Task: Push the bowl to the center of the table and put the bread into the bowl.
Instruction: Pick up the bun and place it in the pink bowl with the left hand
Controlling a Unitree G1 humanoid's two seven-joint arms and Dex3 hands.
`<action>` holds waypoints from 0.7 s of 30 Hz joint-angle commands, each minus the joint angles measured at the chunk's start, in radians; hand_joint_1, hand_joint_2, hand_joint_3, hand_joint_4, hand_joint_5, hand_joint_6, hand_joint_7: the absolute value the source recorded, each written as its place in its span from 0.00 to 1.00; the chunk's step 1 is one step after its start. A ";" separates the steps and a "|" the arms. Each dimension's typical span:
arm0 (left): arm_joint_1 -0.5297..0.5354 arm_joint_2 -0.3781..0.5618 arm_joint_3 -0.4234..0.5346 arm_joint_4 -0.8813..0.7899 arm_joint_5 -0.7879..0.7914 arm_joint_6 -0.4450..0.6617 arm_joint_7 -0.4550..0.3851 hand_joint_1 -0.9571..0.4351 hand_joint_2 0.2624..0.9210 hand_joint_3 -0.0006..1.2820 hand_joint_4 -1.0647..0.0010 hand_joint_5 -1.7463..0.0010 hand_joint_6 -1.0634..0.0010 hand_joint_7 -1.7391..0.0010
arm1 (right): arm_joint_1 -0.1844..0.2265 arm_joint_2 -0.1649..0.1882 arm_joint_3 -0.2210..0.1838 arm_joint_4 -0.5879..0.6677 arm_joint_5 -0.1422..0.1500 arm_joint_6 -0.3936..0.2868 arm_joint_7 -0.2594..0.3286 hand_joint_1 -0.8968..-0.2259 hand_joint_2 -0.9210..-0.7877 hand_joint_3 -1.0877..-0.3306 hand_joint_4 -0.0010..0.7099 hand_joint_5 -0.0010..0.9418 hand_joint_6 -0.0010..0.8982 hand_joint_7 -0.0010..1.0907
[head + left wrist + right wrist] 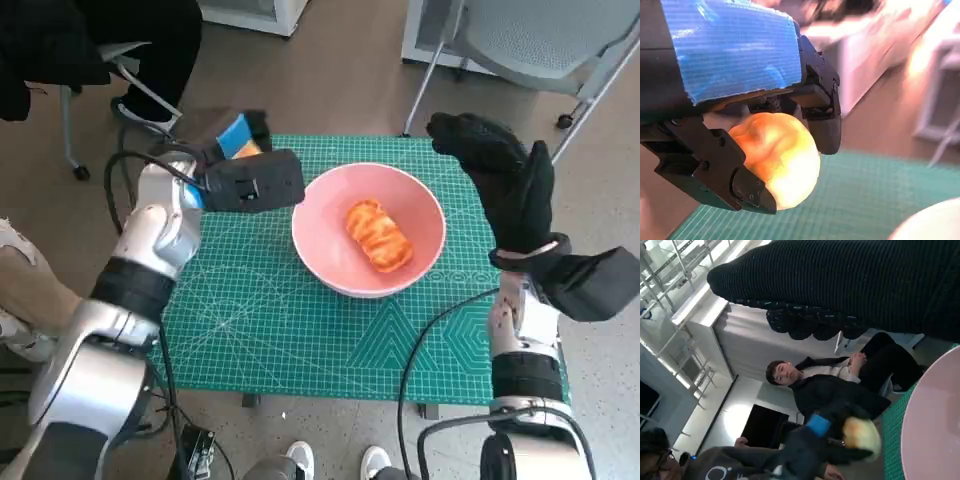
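Brown floor (340, 70) surrounds the bench with its green cutting mat (300, 330) (grid-printed); a grey chair (540, 40) and white cabinet (250, 12) stand beyond.

A pink bowl (368, 230) is seen upright near the middle of the green table (270, 330). One golden, glazed bread (379, 235) lies inside it. A second, rounder bread (780, 157) is held above the table's far left part, left of the bowl.

A smooth, glossy bowl (368, 228) sits on a matt gridded mat (300, 330); the right hand (505, 185) wears knitted cloth.
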 commanded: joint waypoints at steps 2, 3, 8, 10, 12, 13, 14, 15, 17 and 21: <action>0.039 0.038 0.040 -0.186 0.012 0.030 -0.032 0.69 0.79 0.19 0.25 0.32 0.31 0.45 | -0.002 0.004 0.001 0.032 0.001 0.000 0.008 0.34 0.00 0.43 0.24 0.00 0.00 0.49; 0.041 0.037 0.044 -0.204 0.012 0.033 -0.037 0.69 0.79 0.19 0.25 0.32 0.30 0.46 | -0.003 0.005 0.000 0.033 0.001 0.000 0.009 0.34 0.00 0.43 0.24 0.00 0.00 0.49; 0.035 0.031 0.048 -0.223 0.016 0.029 -0.045 0.69 0.88 0.10 0.28 0.32 0.30 0.45 | -0.006 0.006 -0.001 0.039 0.003 -0.003 0.010 0.34 0.00 0.43 0.24 0.00 0.00 0.49; 0.025 0.026 0.045 -0.212 0.018 0.027 -0.050 0.69 0.91 0.08 0.28 0.32 0.31 0.45 | -0.006 0.007 -0.001 0.039 0.002 -0.004 0.010 0.34 0.00 0.43 0.24 0.00 0.00 0.49; 0.014 0.020 0.043 -0.202 0.017 0.027 -0.057 0.69 0.93 0.07 0.28 0.34 0.32 0.43 | -0.004 0.007 0.000 0.037 0.002 -0.005 0.010 0.34 0.00 0.43 0.24 0.00 0.00 0.49; 0.010 0.015 0.042 -0.200 0.016 0.025 -0.060 0.69 0.93 0.06 0.27 0.34 0.33 0.42 | -0.004 0.007 -0.001 0.036 0.003 -0.006 0.010 0.34 0.00 0.43 0.24 0.00 0.00 0.49; 0.007 0.012 0.041 -0.199 0.015 0.023 -0.063 0.69 0.94 0.05 0.27 0.35 0.34 0.41 | -0.003 0.006 -0.001 0.036 0.003 -0.007 0.010 0.34 0.00 0.43 0.24 0.00 0.00 0.49; 0.005 0.007 0.038 -0.201 0.016 0.022 -0.065 0.69 0.94 0.05 0.27 0.36 0.34 0.40 | -0.002 0.006 -0.001 0.035 0.003 -0.007 0.010 0.33 0.00 0.43 0.24 0.00 0.00 0.49; 0.001 -0.006 0.032 -0.208 0.020 0.024 -0.070 0.69 0.95 0.05 0.26 0.37 0.35 0.39 | -0.001 0.006 -0.002 0.034 0.004 -0.007 0.010 0.33 0.00 0.43 0.24 0.00 0.00 0.49; -0.003 -0.047 0.014 -0.242 0.033 0.034 -0.079 0.69 0.95 0.05 0.25 0.37 0.36 0.39 | 0.002 0.005 -0.002 0.031 0.003 -0.009 0.009 0.33 0.00 0.43 0.24 0.00 0.00 0.49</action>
